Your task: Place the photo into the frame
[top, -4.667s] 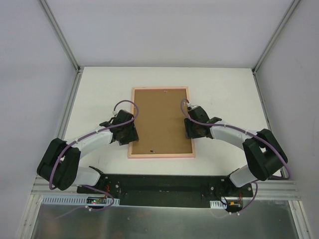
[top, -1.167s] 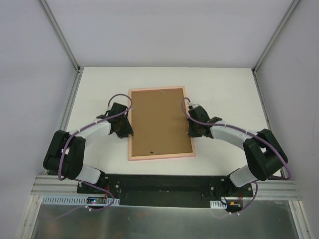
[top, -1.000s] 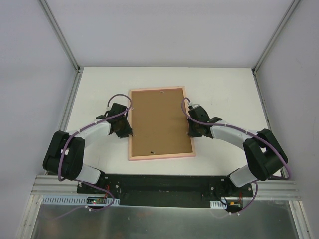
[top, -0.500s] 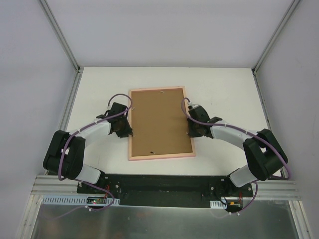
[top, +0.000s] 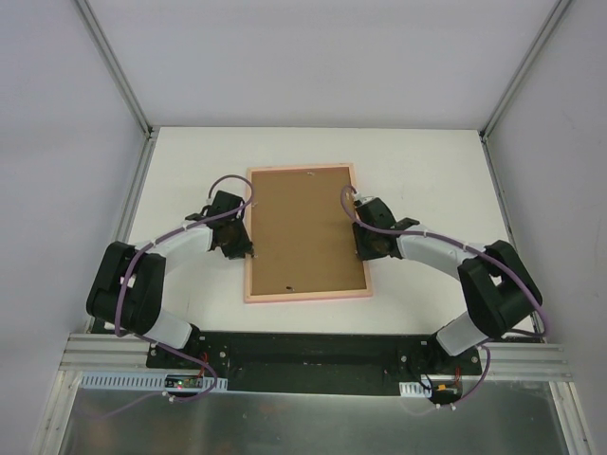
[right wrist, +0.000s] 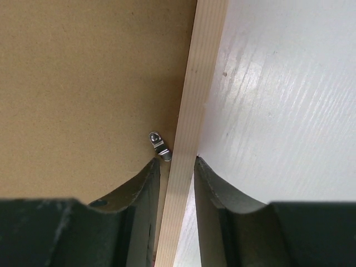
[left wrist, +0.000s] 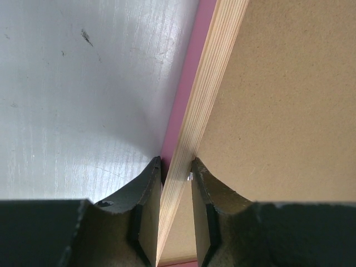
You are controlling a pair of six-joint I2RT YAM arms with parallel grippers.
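Top external: frame [top: 305, 297] long axis points toward the worktop [top: 427, 171] far edge. Left end effector [left wrist: 176, 167] pinches its left edge; right end effector [right wrist: 177, 161] straddles the right edge, seemingly slack.

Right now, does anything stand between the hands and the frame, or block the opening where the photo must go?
Nothing separates them: the left hand and right hand each straddle a long rail of the frame. The brown backing board fills the frame's back, blocking the opening. No photo is visible.
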